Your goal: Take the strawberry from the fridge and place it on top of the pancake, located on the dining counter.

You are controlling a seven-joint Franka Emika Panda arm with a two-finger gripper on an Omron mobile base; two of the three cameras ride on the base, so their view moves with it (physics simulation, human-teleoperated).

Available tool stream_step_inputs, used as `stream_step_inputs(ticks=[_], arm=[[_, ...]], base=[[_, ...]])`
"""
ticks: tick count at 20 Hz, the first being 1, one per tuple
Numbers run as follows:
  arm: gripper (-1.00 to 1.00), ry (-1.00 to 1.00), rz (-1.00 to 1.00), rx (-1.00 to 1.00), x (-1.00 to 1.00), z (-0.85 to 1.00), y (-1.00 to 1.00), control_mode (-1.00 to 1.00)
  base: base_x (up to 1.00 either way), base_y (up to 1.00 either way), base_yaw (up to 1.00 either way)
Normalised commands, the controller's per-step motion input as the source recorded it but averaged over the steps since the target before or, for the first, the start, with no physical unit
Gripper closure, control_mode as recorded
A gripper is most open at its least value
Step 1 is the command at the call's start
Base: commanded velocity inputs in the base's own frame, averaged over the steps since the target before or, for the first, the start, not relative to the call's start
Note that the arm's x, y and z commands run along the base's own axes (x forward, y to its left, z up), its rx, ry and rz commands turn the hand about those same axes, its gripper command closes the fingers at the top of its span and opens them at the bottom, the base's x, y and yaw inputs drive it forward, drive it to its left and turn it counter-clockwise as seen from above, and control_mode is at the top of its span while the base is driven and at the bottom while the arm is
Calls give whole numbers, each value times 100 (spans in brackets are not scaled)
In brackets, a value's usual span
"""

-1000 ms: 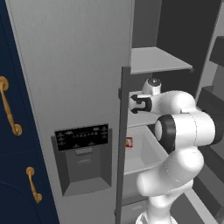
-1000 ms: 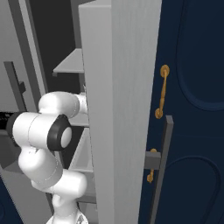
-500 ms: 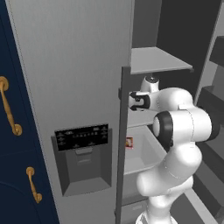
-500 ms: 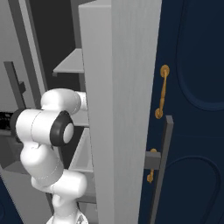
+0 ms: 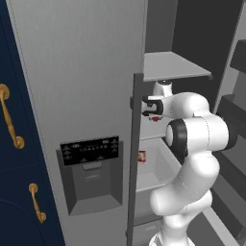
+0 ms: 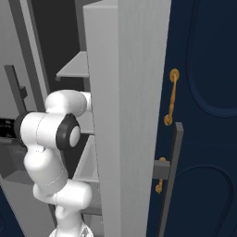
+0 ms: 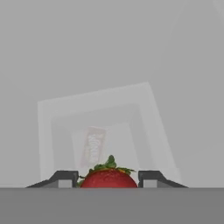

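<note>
Since a second ago gripper [image 7: 108,179] fingers close on strawberry [image 7: 108,178], its lower half cut off; inside fridge [image 5: 86,72], blurry red-and-white packet [image 7: 92,146] in open bin [image 7: 57,118] below.

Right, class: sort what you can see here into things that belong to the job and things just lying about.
Belongs to the job:
strawberry, between the tool fingertips
fridge, door open

Lying about:
red-and-white packet in the bin below
navy cabinets with brass handles

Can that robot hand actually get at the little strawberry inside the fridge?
Probably yes. In the hand view the strawberry sits right between the hand's two fingertips, with nothing between them, and the hand is already inside the open fridge.
</note>
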Motion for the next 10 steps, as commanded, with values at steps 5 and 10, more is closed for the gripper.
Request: stream_step_inputs(ticks=[5, 10], arm=[[100, 2, -2, 0, 0, -33, 0, -100], [100, -21, 0, 3, -8, -43, -1, -100]], base=[[0, 0, 0], [0, 0, 0]])
